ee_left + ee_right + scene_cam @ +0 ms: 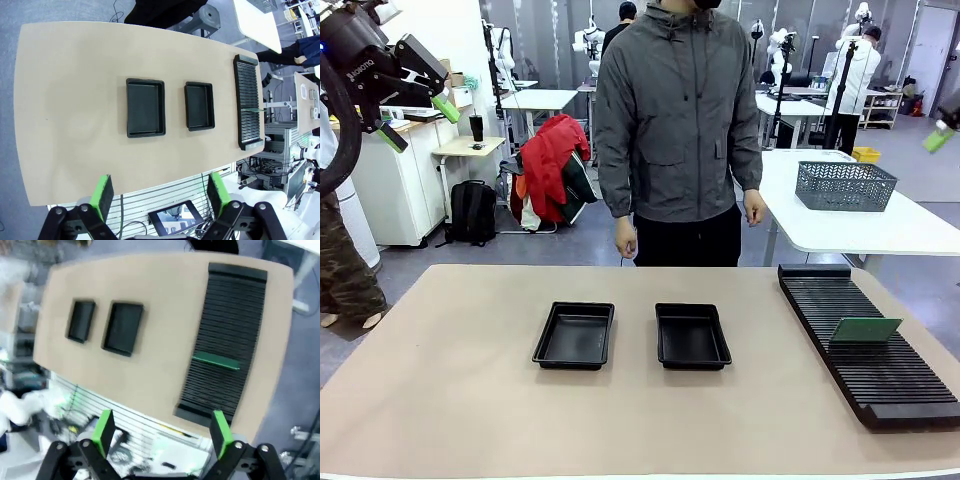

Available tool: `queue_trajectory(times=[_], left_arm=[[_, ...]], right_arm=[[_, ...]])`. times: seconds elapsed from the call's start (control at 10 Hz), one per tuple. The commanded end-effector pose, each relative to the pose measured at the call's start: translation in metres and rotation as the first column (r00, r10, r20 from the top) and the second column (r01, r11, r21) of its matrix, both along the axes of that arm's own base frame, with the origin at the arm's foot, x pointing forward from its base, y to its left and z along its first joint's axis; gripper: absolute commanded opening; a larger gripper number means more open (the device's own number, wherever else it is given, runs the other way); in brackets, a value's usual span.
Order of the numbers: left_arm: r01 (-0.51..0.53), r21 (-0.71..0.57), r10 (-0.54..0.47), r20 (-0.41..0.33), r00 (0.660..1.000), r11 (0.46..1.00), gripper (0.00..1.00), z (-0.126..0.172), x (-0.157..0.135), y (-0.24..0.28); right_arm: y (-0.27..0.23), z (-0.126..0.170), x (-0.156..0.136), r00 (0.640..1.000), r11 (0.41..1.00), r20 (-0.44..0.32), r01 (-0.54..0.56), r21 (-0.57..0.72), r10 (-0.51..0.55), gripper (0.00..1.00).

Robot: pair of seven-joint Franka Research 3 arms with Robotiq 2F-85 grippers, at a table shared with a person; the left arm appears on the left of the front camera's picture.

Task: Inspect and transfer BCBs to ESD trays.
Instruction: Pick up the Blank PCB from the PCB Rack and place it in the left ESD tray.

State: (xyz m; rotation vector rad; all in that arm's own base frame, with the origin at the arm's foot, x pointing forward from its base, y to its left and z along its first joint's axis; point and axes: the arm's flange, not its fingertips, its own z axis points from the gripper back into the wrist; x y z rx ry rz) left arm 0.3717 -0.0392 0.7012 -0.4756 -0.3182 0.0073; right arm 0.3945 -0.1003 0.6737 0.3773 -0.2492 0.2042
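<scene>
Standing on edge in a slot of the black ribbed rack (895, 385) along the tabletop's (450, 400) right edge is one green BCB (865, 329). The left ESD tray (575, 338) and right ESD tray (691, 338) lie side by side, apart, at the tabletop's middle. A person (678, 120) stands at the far edge, arms hanging. The left gripper (418, 122) hangs high above the left side and the right gripper (162, 432) high off the right, both released, grasping nothing.

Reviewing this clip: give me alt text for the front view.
The left ESD tray and right ESD tray lie empty side by side; one green BCB stands in the black slotted rack at right. A person in a grey jacket stands behind, and the left tool hangs open, upper left.
</scene>
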Motion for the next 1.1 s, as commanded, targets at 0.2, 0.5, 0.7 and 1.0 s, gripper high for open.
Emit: queue_trajectory(times=[0.2,0.5,0.7,1.0], left_arm=[[0.001,-0.002,-0.001,-0.003,1.0,1.0,1.0,-0.002,0.0,0.0],[0.001,-0.002,-0.001,-0.003,1.0,1.0,1.0,-0.002,0.0,0.0],[0.001,-0.002,-0.001,-0.003,1.0,1.0,1.0,-0.002,0.0,0.0],[0.001,-0.002,-0.001,-0.003,1.0,1.0,1.0,-0.002,0.0,0.0]], right_arm=[[0.005,-0.043,0.003,0.912,0.907,0.172,-0.319,-0.276,0.373,1.0],[0.014,-0.077,0.009,0.717,0.709,0.155,-0.588,-0.389,0.68,1.0],[0.023,-0.099,0.015,0.586,0.564,0.091,-0.709,-0.423,0.805,1.0],[0.025,-0.144,0.022,0.395,0.317,-0.072,-0.822,-0.473,0.916,1.0]])
